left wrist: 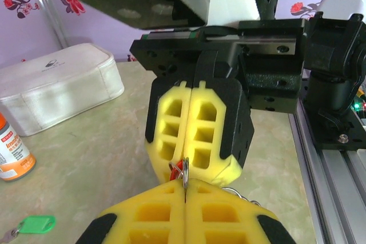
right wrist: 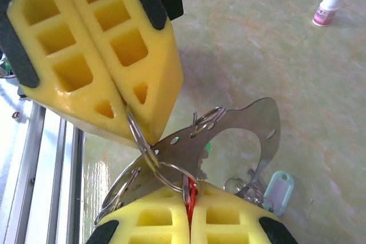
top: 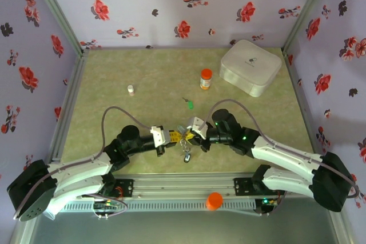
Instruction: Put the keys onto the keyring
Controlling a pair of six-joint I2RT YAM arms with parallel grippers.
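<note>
In the overhead view the two arms meet tip to tip low in the centre of the frame, just above the rail at the near edge of the desk [top: 143, 72]. The left pincer [right wrist: 136, 123] is closed. Its yellow pads press together on a wire loop of the keyring [right wrist: 251, 124], a curved flat metal piece with small holes held in the air between the two tips. The right pincer [right wrist: 189, 195] is closed as well, with a sliver of a red key tag [left wrist: 178, 167] pinched between its pads and a wire ring at the same spot. A teal key tag [right wrist: 278, 188] dangles under the keyring at the lower right of the right wrist view. A green key tag [top: 189, 105] lies alone on the desk, just above the pincers in the overhead view. Further up stands an orange-capped bottle [top: 206, 78], with a white case [top: 250, 67] at the upper right. A small white vial [top: 130, 89] stands left of centre.
</note>
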